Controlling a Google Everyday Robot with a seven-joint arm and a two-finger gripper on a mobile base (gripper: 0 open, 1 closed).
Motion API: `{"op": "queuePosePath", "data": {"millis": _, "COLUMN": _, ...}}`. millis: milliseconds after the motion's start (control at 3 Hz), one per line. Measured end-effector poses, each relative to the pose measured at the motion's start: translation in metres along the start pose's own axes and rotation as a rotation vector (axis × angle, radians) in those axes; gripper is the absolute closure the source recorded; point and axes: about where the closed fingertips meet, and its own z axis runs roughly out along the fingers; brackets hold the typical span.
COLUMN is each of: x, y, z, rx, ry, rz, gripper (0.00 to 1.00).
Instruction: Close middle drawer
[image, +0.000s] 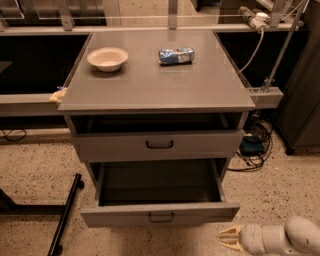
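The middle drawer (120, 216) stands pulled far out under the top drawer (200, 146). I'd press squarely on its front near the handle (161, 217) (no skewing). My gripper (226, 239) hovers low, right of it, fingers slightly apart and empty. Anything below this drawer is cut off.
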Motion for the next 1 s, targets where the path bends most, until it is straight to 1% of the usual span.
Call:
{"op": "queuePosePath", "data": {"millis": 333, "x": -0.029, "y": -0.019, "z": 0.010, "rx": 0.089, "ry": -0.067, "rz": -0.182, "gripper": 1.00}}
{"op": "queuePosePath", "data": {"millis": 667, "x": -0.044, "y": -0.038, "z": 0.021, "rx": 0.148, "ry": -0.087, "rz": -0.293, "gripper": 1.00}}
{"op": "queuePosePath", "data": {"millis": 1000, "x": -0.044, "y": -0.061, "z": 0.032, "rx": 0.185, "ry": -0.083, "rz": -0.333, "gripper": 1.00}}
